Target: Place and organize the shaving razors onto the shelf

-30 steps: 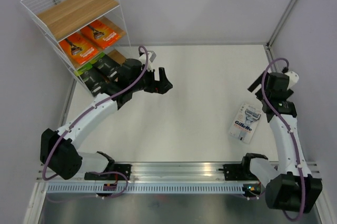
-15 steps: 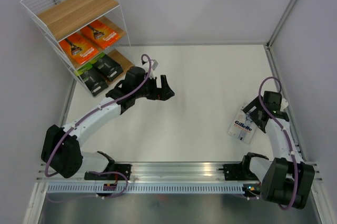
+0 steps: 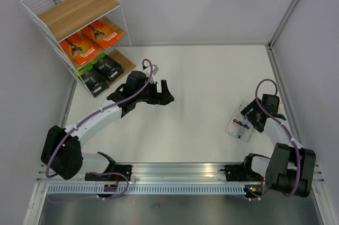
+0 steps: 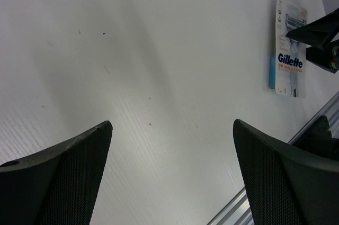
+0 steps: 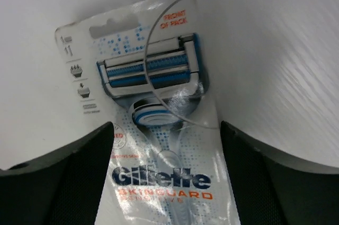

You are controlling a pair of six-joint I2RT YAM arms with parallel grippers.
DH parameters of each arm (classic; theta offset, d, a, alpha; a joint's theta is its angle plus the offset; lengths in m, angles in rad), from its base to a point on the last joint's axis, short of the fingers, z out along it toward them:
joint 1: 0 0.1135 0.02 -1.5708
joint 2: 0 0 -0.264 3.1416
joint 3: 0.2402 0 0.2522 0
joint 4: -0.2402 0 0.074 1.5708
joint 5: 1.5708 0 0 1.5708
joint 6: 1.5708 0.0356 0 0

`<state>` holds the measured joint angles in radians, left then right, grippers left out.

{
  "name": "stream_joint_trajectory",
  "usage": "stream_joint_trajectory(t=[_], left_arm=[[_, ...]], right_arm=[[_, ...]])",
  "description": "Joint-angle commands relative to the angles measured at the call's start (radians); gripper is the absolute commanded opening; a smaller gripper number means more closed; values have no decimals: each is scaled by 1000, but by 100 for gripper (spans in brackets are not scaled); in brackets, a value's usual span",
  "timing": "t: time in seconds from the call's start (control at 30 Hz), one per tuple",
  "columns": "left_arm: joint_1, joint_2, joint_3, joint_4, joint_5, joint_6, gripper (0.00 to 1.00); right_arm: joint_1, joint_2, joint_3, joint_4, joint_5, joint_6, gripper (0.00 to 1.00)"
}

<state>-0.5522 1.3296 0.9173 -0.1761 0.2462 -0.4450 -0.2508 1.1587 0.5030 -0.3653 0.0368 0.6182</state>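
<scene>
Near the right edge, flat on the tabletop: Gillette pack (image 5: 153, 77), straddled by right gripper (image 5: 167, 143), jaws wide apart, nothing clamped. Mid-table: left gripper (image 4: 172, 124), spread wide, empty. Far-left corner: shelf (image 3: 39, 2) holding orange packs (image 3: 80, 49) above black packs (image 3: 100, 74).

Gillette pack (image 5: 153, 92) btm past frame edge, lower sides behind right end effector (image 5: 167, 129).

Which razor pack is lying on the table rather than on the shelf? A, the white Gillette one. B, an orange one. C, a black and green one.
A: the white Gillette pack lies on the table, while the orange packs and black packs sit on the wire shelf.
</scene>
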Motion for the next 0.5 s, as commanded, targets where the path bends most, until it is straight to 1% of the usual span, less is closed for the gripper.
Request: stream_joint_trajectory(t=[0.0, 0.03, 0.07, 0.13, 0.17, 0.2, 0.23, 0.27, 0.33, 0.37, 0.43, 0.47], left_arm=[[-5, -14, 9, 56, 28, 9, 100], [-5, -9, 15, 58, 31, 17, 100], [-5, 5, 28, 62, 39, 22, 100], [-5, 28, 44, 93, 94, 37, 100], [-5, 40, 55, 99, 117, 38, 100], [-5, 74, 64, 104, 136, 38, 100], [-5, 91, 80, 107, 158, 26, 100], [-5, 108, 86, 113, 165, 20, 100], [-5, 161, 101, 134, 165, -18, 100], [-6, 184, 109, 141, 165, -32, 100], [-5, 253, 133, 159, 165, -93, 100], [-5, 275, 144, 167, 171, -112, 100]], right_arm=[[16, 13, -37, 176, -152, 25, 85], [28, 13, -35, 189, -155, 18, 83], [56, 12, -29, 195, -153, 14, 78], [90, 13, -24, 227, -158, 6, 72], [125, 18, -18, 242, -161, 11, 64], [146, 24, -17, 279, -169, 18, 61], [169, 45, -15, 296, -172, 38, 58], [220, 59, -8, 314, -173, 54, 54], [284, 110, -4, 382, -176, 101, 48], [335, 128, -4, 434, -187, 116, 44], [379, 191, -1, 469, -186, 153, 40], [425, 211, 11, 480, -183, 159, 38]])
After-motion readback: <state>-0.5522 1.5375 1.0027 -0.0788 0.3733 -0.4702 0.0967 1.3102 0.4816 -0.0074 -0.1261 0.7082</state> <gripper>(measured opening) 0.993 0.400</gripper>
